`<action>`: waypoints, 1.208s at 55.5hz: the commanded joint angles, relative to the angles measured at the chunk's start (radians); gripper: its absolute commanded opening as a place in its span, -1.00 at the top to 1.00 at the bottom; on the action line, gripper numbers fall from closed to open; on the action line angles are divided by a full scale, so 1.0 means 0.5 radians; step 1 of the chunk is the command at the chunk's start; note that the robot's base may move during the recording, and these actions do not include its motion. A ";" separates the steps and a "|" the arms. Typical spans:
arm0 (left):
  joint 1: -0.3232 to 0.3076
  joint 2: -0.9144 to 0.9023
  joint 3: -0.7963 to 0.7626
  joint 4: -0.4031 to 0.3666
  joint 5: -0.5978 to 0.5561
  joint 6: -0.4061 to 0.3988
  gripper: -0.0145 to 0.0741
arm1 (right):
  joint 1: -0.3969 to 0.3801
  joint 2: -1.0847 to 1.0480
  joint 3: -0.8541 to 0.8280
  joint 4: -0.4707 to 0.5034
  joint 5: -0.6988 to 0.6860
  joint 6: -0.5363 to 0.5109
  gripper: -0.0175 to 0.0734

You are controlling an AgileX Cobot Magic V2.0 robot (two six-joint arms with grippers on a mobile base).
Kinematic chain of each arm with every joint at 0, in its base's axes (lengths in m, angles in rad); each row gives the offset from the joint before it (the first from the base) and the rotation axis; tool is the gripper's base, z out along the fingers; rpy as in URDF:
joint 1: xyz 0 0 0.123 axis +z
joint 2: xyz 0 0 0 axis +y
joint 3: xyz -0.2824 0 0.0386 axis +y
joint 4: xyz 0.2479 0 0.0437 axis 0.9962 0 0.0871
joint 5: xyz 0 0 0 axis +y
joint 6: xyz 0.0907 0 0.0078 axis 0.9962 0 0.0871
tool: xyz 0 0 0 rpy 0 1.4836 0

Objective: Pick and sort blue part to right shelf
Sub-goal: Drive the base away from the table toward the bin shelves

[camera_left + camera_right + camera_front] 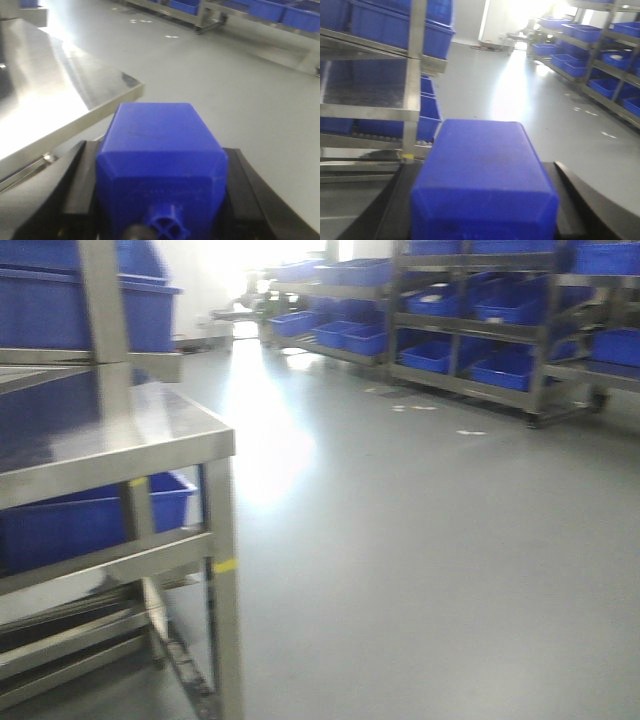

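A blue part (pixel 157 130), a boxy plastic block with a cross-shaped stub at its near end, fills the left wrist view. My left gripper (pixel 160 172) is shut on it, black fingers (pixel 75 175) pressed to both sides. Another blue part (pixel 482 150) sits the same way in my right gripper (pixel 482 197), which is shut on it. A shelf (pixel 412 112), a steel-framed rack with roller tracks and deep blue bins (pixel 395 30), stands close on the left of the right wrist view and also at the left of the front view. Neither gripper shows in the front view.
A brushed-steel shelf corner (pixel 125 87) lies just left of the left gripper. More steel racks with blue bins (pixel 500 340) line the far right wall. Grey floor (pixel 420 560) stretches between them, with bright glare from a doorway (pixel 250 280) at the back.
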 commanded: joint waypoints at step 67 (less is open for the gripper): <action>-0.017 0.005 -0.062 -0.008 -0.193 0.003 0.11 | -0.005 0.029 -0.047 0.029 -0.195 0.004 0.23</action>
